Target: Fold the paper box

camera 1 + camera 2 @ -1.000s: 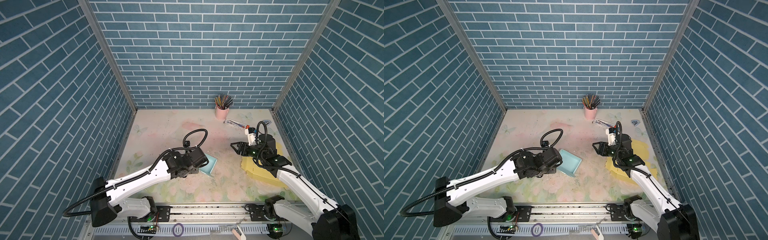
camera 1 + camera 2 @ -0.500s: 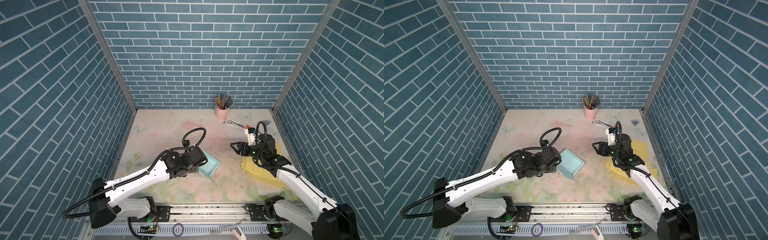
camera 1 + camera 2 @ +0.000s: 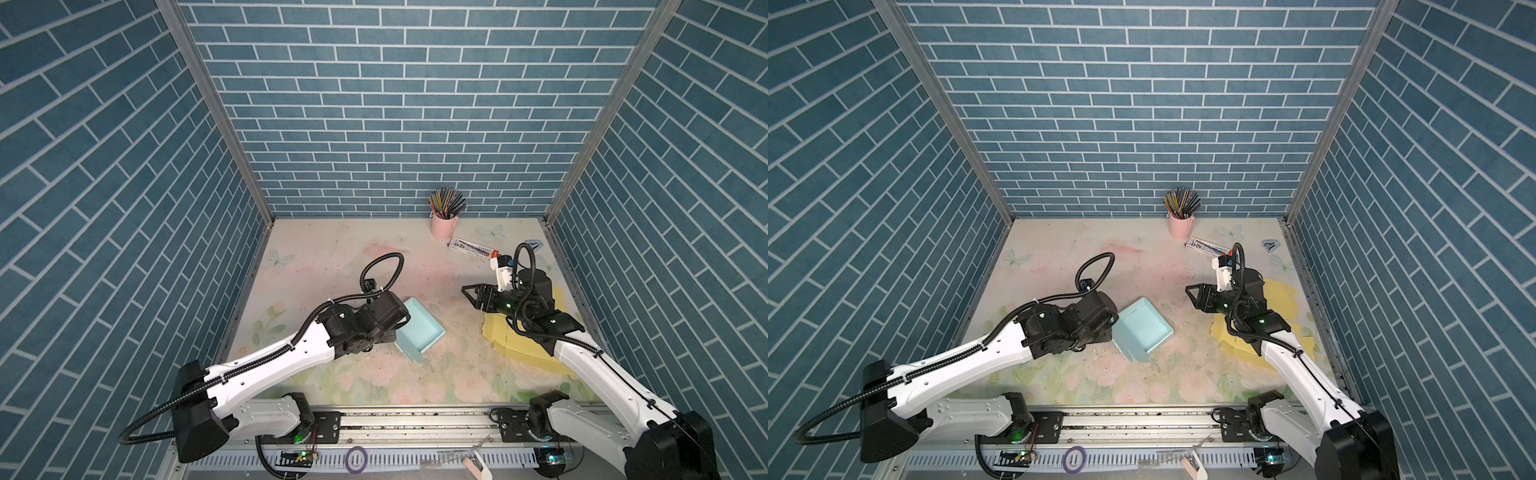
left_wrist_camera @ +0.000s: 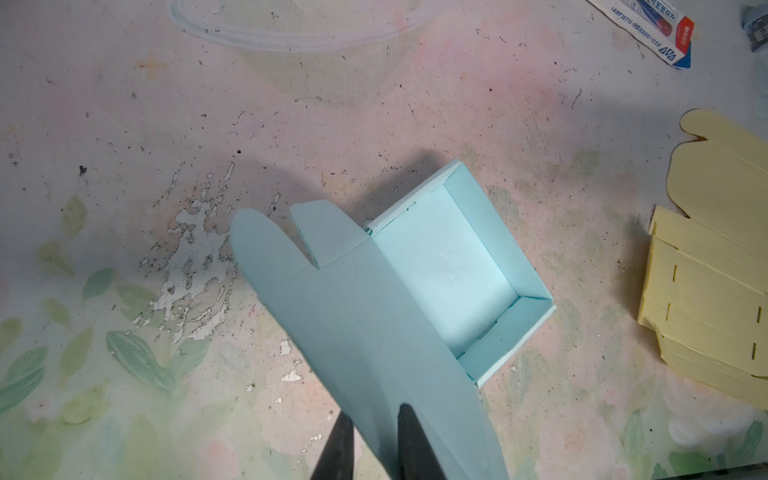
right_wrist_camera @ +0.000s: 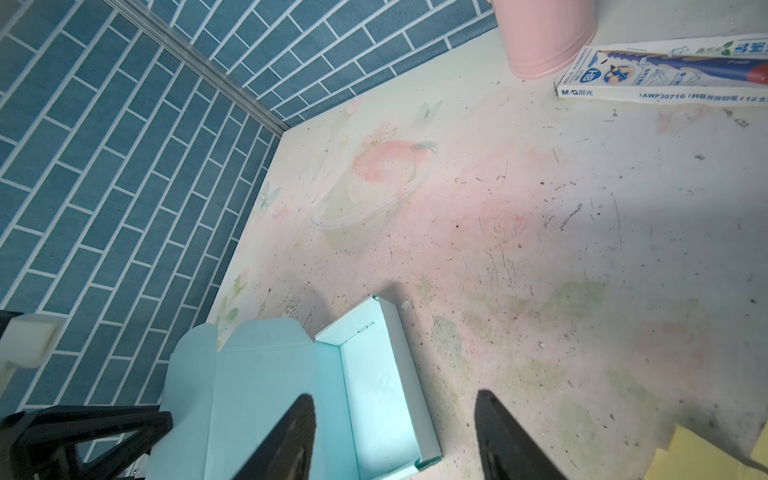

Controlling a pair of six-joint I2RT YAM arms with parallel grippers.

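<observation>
box [image 3: 419, 328]: on the table [image 3: 332, 257], well apart from the yellow sheet [image 3: 515, 345]; tray formed, lid [image 4: 374, 332] up.
left fingers [image 4: 415, 449]: straddle the lid, nearly together; I can't tell if they grip.
right fingers [image 5: 291, 440]: apart, empty, near the sheet on its box side.
step: I'd pinch firmly, then swing the lid over along its hinge.

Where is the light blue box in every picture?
In a top view: blue box mid-table.
In a top view: same spot.
Left wrist: centre, lid raised.
Right wrist: close up, lid open.
Shared landmark: pencil carton.
</observation>
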